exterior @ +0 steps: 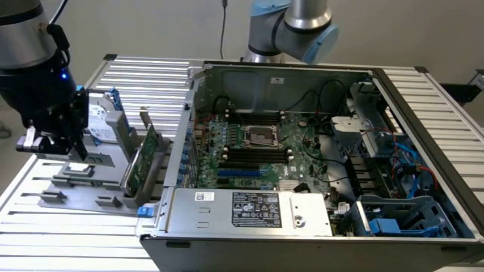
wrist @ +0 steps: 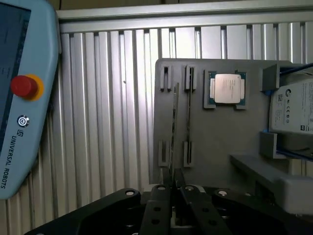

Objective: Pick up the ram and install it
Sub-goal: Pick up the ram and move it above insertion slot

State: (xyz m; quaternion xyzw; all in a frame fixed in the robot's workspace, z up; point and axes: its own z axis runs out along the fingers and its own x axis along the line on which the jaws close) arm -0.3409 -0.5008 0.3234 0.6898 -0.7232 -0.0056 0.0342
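The ram (wrist: 173, 122) shows edge-on in the wrist view as a thin dark stick, slightly tilted, beside the slot pairs of the grey holder tray (wrist: 220, 147). My gripper (wrist: 172, 188) is shut on its middle, fingers (wrist: 157, 205) pressed together around it. In the exterior view my gripper (exterior: 68, 150) hangs just above the holder tray (exterior: 83, 195) at that view's left, beside the open computer case. A second thin stick (wrist: 189, 112) stands in the neighbouring slot. The motherboard's black memory slots (exterior: 257, 153) lie inside the case.
The tray also carries a silver processor chip (wrist: 227, 89), a hard drive (wrist: 293, 107) and an upright green expansion card (exterior: 140, 161). The open case (exterior: 423, 141) has tall walls, cables and a power supply (exterior: 250, 209). A teach pendant (wrist: 24, 98) lies on the slatted table. Another arm (exterior: 295, 28) stands behind.
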